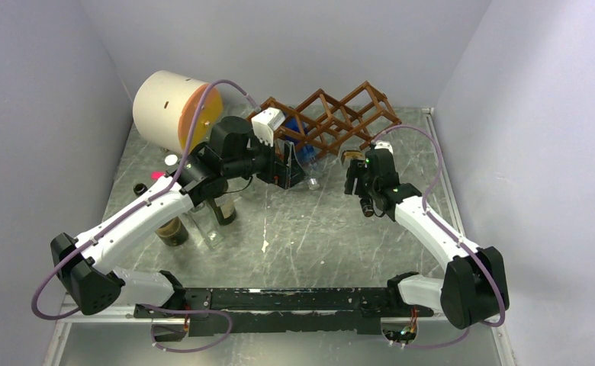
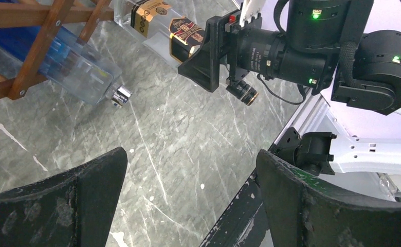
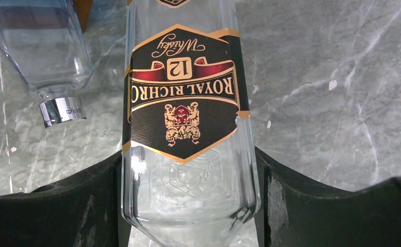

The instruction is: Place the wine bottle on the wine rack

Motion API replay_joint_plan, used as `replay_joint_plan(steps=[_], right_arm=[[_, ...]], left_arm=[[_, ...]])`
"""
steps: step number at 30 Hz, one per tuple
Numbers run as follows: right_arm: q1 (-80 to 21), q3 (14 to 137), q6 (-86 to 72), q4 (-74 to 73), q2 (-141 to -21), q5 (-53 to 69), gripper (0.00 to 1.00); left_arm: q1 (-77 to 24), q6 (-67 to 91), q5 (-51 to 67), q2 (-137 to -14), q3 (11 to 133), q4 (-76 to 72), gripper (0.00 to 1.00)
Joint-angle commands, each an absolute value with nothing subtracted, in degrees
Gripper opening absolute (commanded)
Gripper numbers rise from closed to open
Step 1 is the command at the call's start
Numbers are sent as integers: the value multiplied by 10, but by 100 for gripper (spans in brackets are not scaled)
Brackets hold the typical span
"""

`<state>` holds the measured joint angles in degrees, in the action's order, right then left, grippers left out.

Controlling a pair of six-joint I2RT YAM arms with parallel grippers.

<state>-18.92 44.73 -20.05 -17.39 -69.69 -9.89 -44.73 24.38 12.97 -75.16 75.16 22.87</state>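
The wine bottle (image 3: 188, 103) is clear glass with a black, red and gold label. My right gripper (image 3: 190, 177) is shut on its shoulder and holds it above the table, base towards the wine rack (image 1: 332, 114). In the left wrist view the bottle (image 2: 183, 33) reaches close to the rack's wooden bars (image 2: 39, 46), and its dark cap sticks out under the right wrist. My left gripper (image 2: 190, 167) is open and empty, hovering over the marble table just left of the right gripper (image 1: 353, 169). In the top view the left gripper (image 1: 291, 175) is in front of the rack.
A blue-tinted clear bottle (image 2: 80, 67) with a silver cap (image 3: 59, 110) lies in a lower rack cell, neck out. A cream-and-orange cylinder (image 1: 174, 110) stands at the back left. Several bottles (image 1: 203, 221) stand under my left arm. Grey walls close in both sides.
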Motion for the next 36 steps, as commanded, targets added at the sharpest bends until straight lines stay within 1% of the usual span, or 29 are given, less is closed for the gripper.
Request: replay_joint_plan(steps=[1,10,18,24,31,36], right_arm=[[-185,443,-194,-58,-685,-104,0],[-185,425,-194,31,-715,-83,0],[-185,407,-203,44,-687,-139,0],[-184,396,-196,67,-674,-97,0],[-184,376,-192,151,-696,-61,0],[-184,363,-163,217,-718,1,0]], left_arm=[[-446,227,159,-742,759,202,99],[-446,235,173,-751,755,198,99],[-446,238,189,-759,761,196,99],[-446,240,192,-758,762,195,99],[-446,239,209,-749,766,189,99],[-446,236,213,-739,766,185,99]])
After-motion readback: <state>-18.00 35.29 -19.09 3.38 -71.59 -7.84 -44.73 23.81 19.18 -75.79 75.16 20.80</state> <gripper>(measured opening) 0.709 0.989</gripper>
